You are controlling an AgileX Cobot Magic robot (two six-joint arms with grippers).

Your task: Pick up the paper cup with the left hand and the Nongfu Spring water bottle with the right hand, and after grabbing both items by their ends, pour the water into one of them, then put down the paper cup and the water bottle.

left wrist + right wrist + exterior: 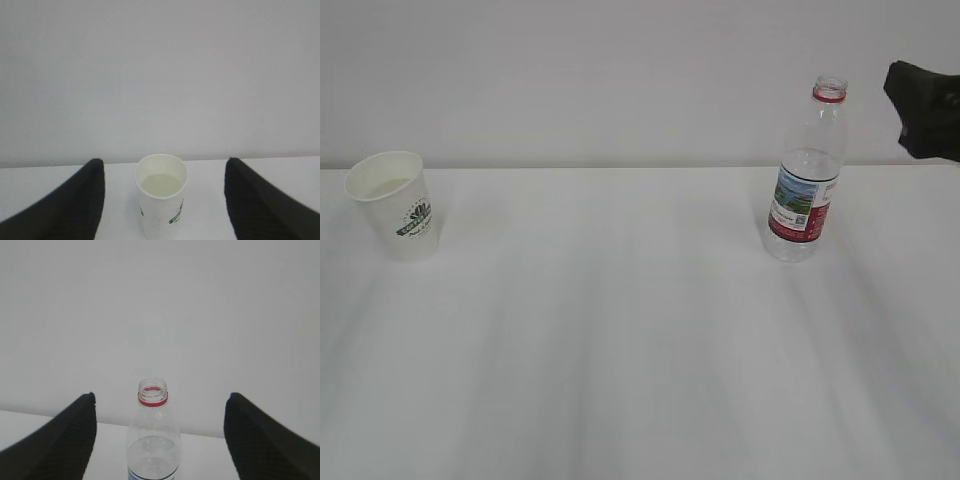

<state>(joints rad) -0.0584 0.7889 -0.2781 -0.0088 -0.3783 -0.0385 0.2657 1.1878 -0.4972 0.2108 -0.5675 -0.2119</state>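
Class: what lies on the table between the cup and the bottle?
Nothing: the exterior view shows bare table between cup and bottle.

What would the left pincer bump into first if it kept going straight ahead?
Probably the paper cup. It stands upright right between the open left pincer's fingers, just ahead. How far ahead is hard to judge.
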